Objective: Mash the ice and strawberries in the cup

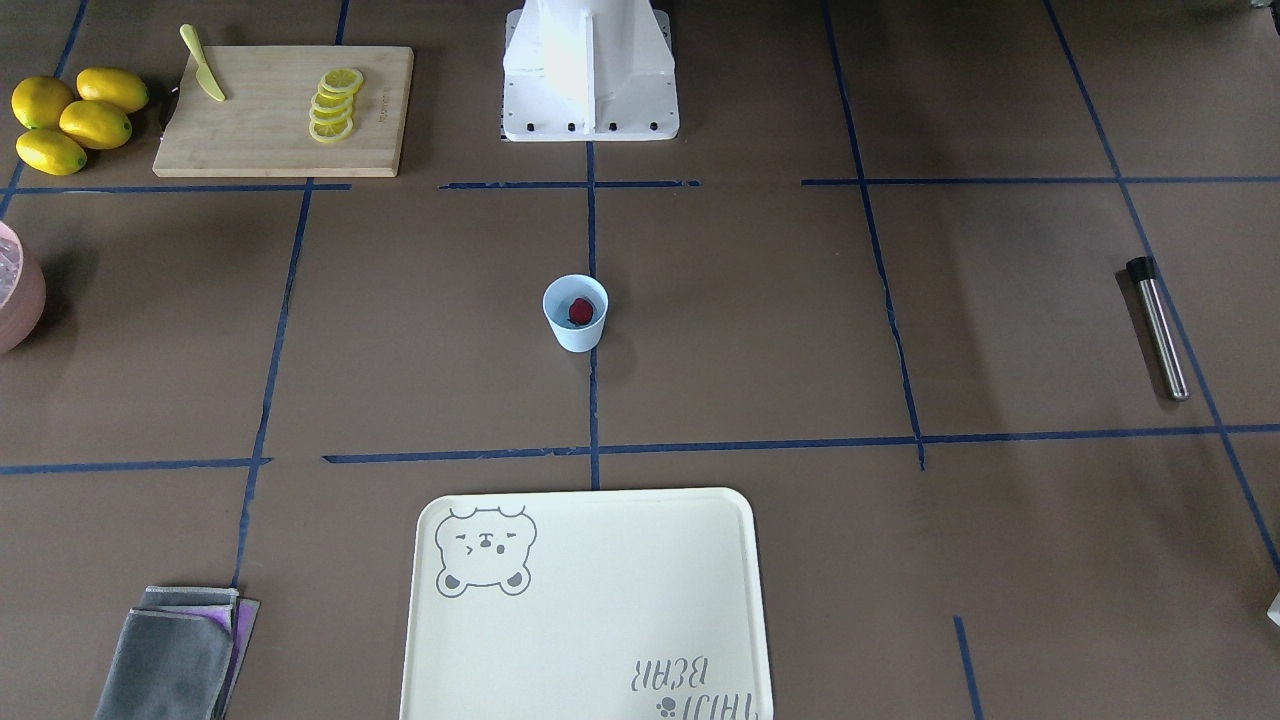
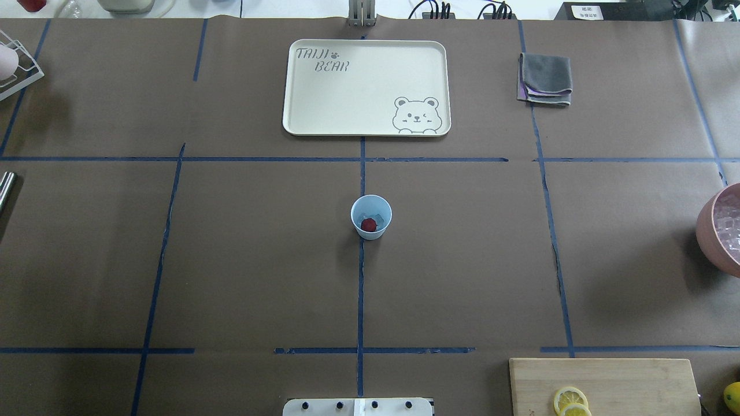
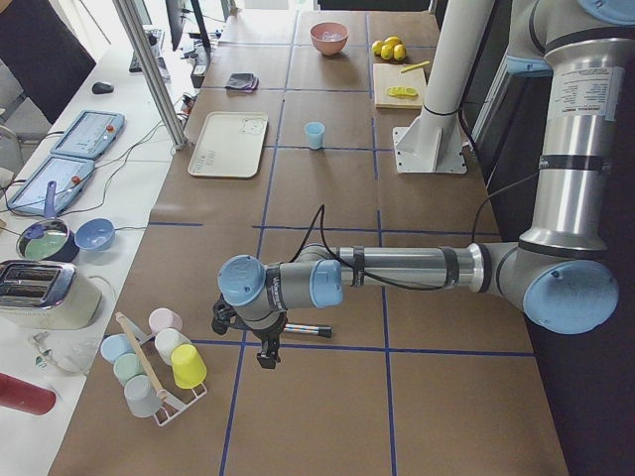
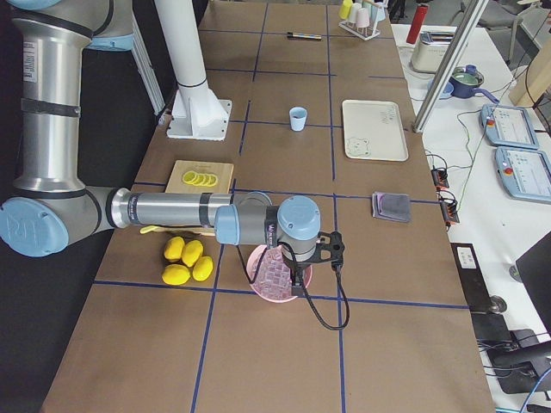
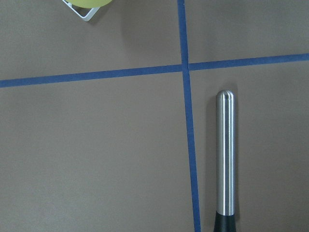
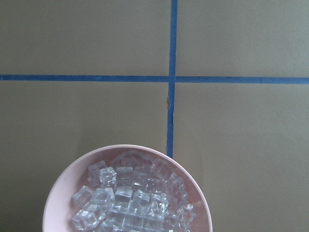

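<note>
Cup [image 2: 370, 216] is mid-table, upright, on the blue centre tape line. The strawberry [image 2: 368, 225] sits inside it, with a bit of ice beside the berry. There is bare table all round the cup. The nearest things are the bear tray [image 2: 300, 86] on the far side and my base plate [image 2: 357, 407] on the near side, both well apart from it.

Left fingers [image 3: 268, 355] hang point-down at my left end of the table, well apart from the cup. They only show in the side view, and they are wide open. The left wrist camera looks straight down on the steel muddler [image 5: 225, 154]. It lies flat just beside a tape line, parallel to it, with its black end at the bottom edge of that view. The cup rack [image 3: 159, 362] stands near, toward the table edge.

Right fingers [image 4: 297, 280] hang over the pink bowl [image 6: 58, 193] at my right end, and they are wide open too. The bowl is full of ice cubes [image 6: 130, 198] and its rim just meets a tape line. Whole lemons [image 4: 188, 260] lie beside the bowl on my side. The cutting board [image 1: 280, 110] with lemon slices [image 1: 333, 105] and a yellow knife [image 1: 203, 65] sits near the table edge by my base. A folded grey cloth [image 1: 175, 655] is at the far right edge.
</note>
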Controlling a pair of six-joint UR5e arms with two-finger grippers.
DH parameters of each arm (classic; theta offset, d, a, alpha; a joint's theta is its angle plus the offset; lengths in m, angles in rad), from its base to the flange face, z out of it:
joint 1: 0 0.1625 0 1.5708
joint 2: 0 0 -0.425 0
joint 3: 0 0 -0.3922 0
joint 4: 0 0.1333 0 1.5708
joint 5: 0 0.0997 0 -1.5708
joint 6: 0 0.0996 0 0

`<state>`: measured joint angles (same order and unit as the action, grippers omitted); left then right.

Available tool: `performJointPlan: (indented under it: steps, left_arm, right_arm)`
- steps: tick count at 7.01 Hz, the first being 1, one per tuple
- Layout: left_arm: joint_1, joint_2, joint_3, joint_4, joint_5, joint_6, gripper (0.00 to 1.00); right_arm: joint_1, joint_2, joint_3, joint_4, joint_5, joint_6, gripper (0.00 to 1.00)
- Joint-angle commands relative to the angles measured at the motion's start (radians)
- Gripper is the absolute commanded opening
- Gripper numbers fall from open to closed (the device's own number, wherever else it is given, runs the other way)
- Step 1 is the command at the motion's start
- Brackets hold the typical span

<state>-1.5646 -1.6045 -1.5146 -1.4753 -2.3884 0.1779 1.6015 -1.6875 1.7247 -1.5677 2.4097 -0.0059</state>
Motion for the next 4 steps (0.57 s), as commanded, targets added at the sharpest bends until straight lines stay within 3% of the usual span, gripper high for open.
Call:
performJointPlan:
  steps: [1, 4]
  left_arm:
    - [0.0, -0.003, 0.001, 0.0, 0.0, 0.002, 1.0]
    - [0.0, -0.002, 0.002, 0.0, 0.0, 0.003, 1.0]
  right_arm:
    - [0.0, 0.0, 0.003, 0.002, -0.001, 0.001, 0.99]
    - [0.0, 0.0, 0.004, 0.002, -0.004, 0.001, 0.99]
